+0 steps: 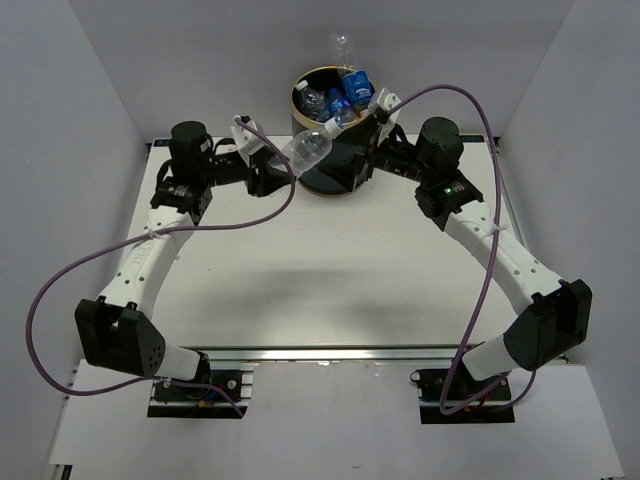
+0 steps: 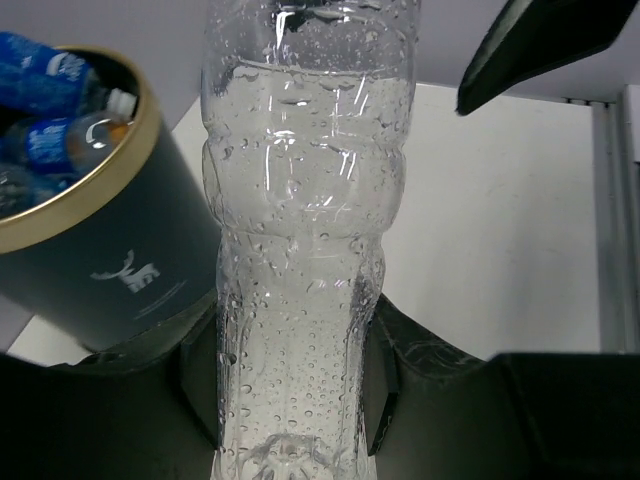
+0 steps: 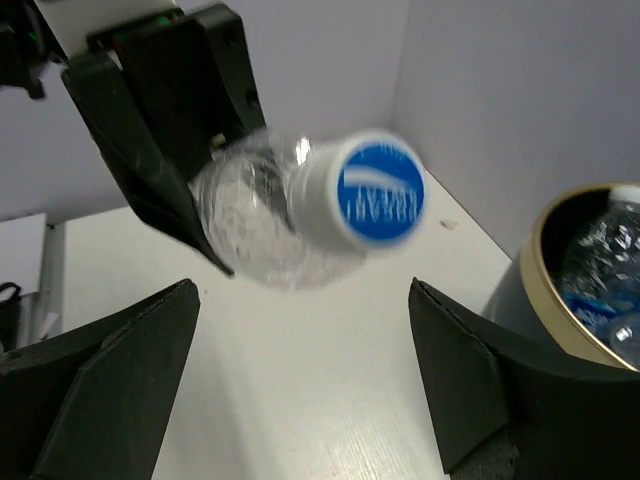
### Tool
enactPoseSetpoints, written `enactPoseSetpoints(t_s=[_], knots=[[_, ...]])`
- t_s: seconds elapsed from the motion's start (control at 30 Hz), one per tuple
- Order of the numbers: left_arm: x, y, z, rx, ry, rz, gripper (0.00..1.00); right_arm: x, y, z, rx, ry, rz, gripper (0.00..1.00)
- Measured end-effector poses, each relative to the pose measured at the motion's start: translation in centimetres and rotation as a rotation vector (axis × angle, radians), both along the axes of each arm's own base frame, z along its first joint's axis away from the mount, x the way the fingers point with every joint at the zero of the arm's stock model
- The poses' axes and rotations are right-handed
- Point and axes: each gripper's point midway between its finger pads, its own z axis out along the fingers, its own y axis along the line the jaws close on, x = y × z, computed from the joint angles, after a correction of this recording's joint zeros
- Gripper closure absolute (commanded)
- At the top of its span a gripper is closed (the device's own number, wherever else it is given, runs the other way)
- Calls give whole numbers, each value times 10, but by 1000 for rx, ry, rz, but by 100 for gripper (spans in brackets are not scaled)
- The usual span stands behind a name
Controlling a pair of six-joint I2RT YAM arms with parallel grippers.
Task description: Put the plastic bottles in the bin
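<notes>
Left pincer (image 1: 268, 163) is clenched on the base of a clear bottle (image 2: 300, 250). We see droplets inside and no label. It is held off the desk (image 1: 330, 290), tilted, cap toward the bin (image 1: 332, 176), by the bin's left side. Its cap (image 3: 378, 190) has a blue top with white print, too blurred for us to read. The navy, gold-rimmed bin stands mid far edge of the desk. It carries a small white logo (image 2: 138, 272), with lettering we can't read. Blue-labelled bottles (image 1: 352, 85) fill it, their label text too small. Right pincer (image 3: 302, 290) is released, jaws wide, gripping nothing, just in front of the bin.
</notes>
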Motion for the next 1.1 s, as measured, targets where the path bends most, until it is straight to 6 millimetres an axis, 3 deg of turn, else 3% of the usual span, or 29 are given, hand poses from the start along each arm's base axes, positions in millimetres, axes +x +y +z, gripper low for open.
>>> enactPoseSetpoints(t_s=[0.13, 0.27, 0.37, 0.4, 0.47, 0.5, 0.53, 0.67, 0.83, 0.93, 1.1], knots=[[-16, -22, 3, -27, 4, -83, 84, -3, 10, 7, 34, 16, 72, 11], [-16, -31, 12, -55, -22, -100, 84, -1, 25, 21, 71, 21, 155, 12], [-12, -36, 12, -65, -18, -100, 84, 0, 31, 26, 95, 31, 197, 36], [-10, -37, 12, -68, -14, -99, 80, 1, 33, 26, 101, 39, 203, 53], [-7, -38, 12, -75, -12, -95, 61, 7, 32, 26, 115, 51, 199, 66], [-6, -39, 12, -77, -5, -89, 18, 9, 32, 26, 119, 60, 196, 75], [-5, -39, 11, -77, -4, -86, 2, 9, 32, 26, 121, 62, 199, 79], [2, -42, 15, -89, -9, -50, 2, 22, 32, 33, 151, 74, 136, 85], [38, -26, 32, -115, -66, 178, 2, 48, 35, 48, 153, 74, 14, 89], [65, 0, 51, -128, -94, 379, 2, 81, 31, 61, 150, 25, -143, 88], [86, 42, 67, -148, -119, 583, 2, 163, -12, 79, 141, -154, -531, 87]])
